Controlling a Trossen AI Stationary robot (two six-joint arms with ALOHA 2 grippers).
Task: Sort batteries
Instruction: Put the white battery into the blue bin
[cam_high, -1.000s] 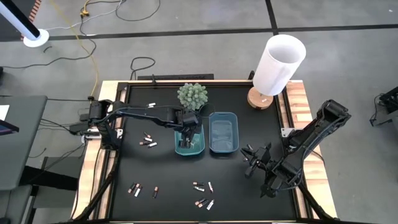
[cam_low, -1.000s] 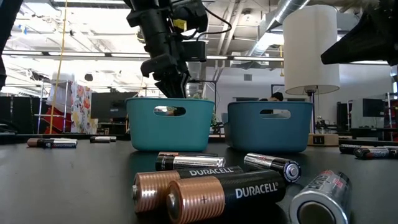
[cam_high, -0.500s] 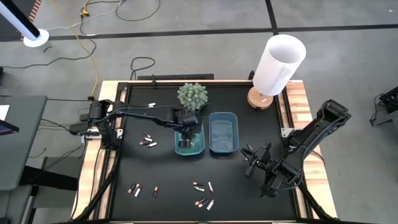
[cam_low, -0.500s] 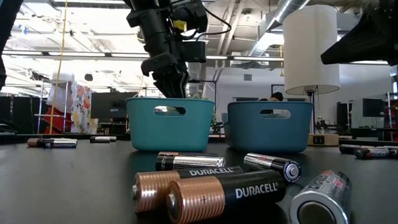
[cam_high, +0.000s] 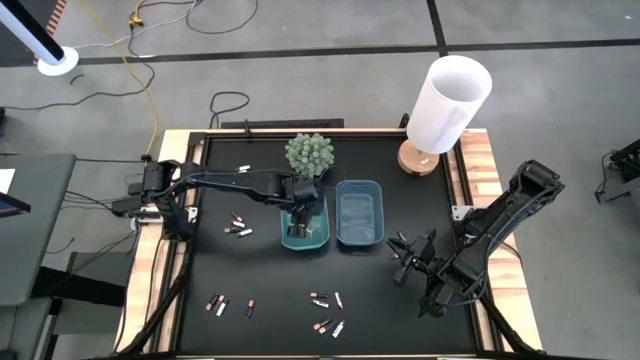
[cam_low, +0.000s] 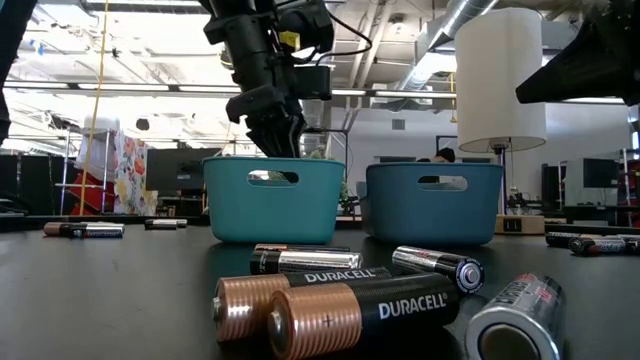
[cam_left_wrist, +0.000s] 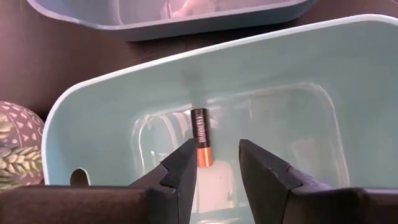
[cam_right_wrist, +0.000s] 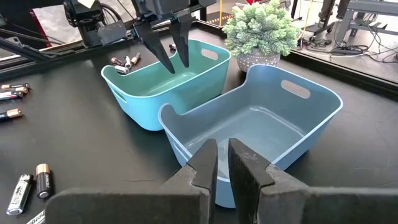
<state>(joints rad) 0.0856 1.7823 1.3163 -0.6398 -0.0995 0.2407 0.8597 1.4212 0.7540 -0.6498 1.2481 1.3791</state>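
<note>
Your left claw (cam_left_wrist: 214, 163) hangs released over the copper-ended dark battery (cam_left_wrist: 200, 137) in the teal plastic tray (cam_left_wrist: 93, 112), frame centre; withdrawing low could snag its rim.

Both arms are dark, built of slim black links with bulkier joints. The left arm (cam_high: 225, 182) ends in two tapered black fingers (cam_right_wrist: 157, 48); a yellow patch and looping black cables show on its wrist. The right arm (cam_high: 500, 222) carries blunt, matte dark fingers (cam_right_wrist: 204, 163).

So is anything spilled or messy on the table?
Nothing is spilled or broken. The batteries lie loose in small groups on the table, waiting to be sorted. One battery already lies in the teal tray, below the open left gripper.
</note>
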